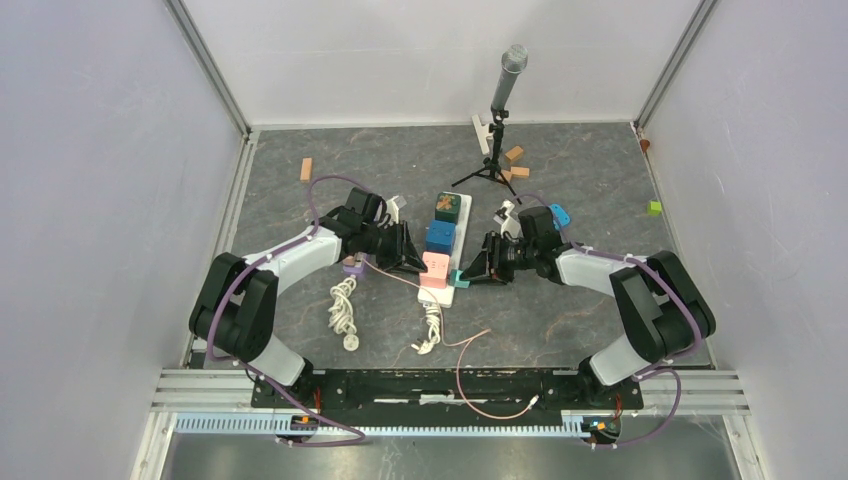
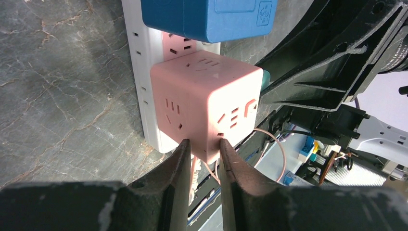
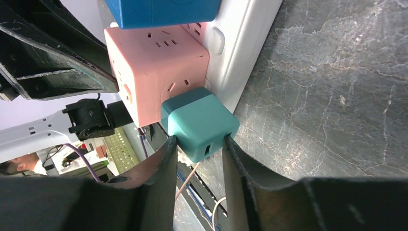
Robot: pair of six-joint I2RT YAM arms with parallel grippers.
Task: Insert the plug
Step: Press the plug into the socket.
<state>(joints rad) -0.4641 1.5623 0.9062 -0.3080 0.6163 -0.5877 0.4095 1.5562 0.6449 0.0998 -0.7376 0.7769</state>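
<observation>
A white power strip (image 1: 464, 225) lies mid-table with green (image 1: 447, 207), blue (image 1: 440, 236) and pink (image 1: 436, 267) cube adapters on it. My right gripper (image 3: 198, 139) is closing on a teal plug (image 3: 199, 120), which sits against the pink cube's (image 3: 154, 67) side face, beside the strip (image 3: 235, 57). My left gripper (image 2: 203, 143) is shut on the near lower corner of the pink cube (image 2: 204, 103) from the other side. In the top view the left gripper (image 1: 415, 262) and the right gripper (image 1: 470, 272) flank the pink cube.
A microphone on a tripod (image 1: 505, 80) stands behind the strip with wooden blocks (image 1: 514, 160) by it. Another block (image 1: 306, 168) lies far left. A coiled white cable (image 1: 343, 305) and a pink cable (image 1: 470, 370) lie in front. A green block (image 1: 654, 208) sits far right.
</observation>
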